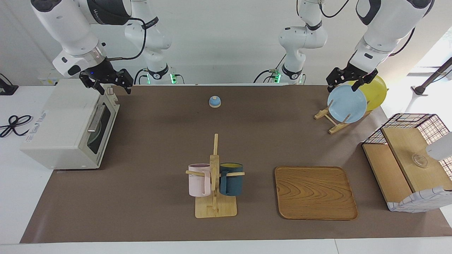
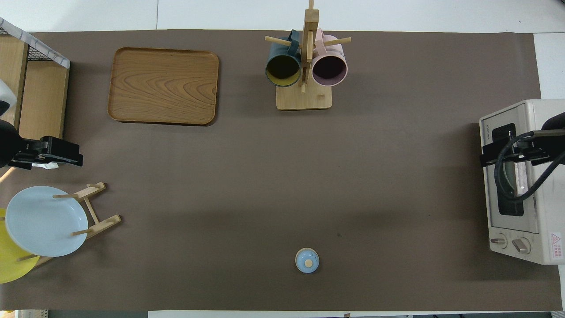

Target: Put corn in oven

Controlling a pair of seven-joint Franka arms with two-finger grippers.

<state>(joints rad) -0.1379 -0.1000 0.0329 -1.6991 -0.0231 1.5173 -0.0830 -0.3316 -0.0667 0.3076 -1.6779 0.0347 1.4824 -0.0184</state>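
The corn is not in view anywhere on the table. The white oven (image 1: 67,127) stands at the right arm's end of the table, with its dark glass door and silver bar handle (image 1: 96,118) shut; it also shows in the overhead view (image 2: 525,185). My right gripper (image 1: 106,84) hangs in the air over the oven's door edge, and it shows there in the overhead view too (image 2: 487,157). My left gripper (image 1: 348,83) hangs beside the plate rack at the left arm's end, also seen from overhead (image 2: 66,152). Neither holds anything that I can see.
A blue plate (image 1: 347,104) and a yellow plate (image 1: 376,90) stand in a wooden rack. A wire-and-wood basket box (image 1: 406,155), a wooden tray (image 1: 315,192), a mug stand with a pink mug (image 1: 199,180) and a dark blue mug (image 1: 231,179), and a small blue bell (image 1: 214,101) sit on the brown mat.
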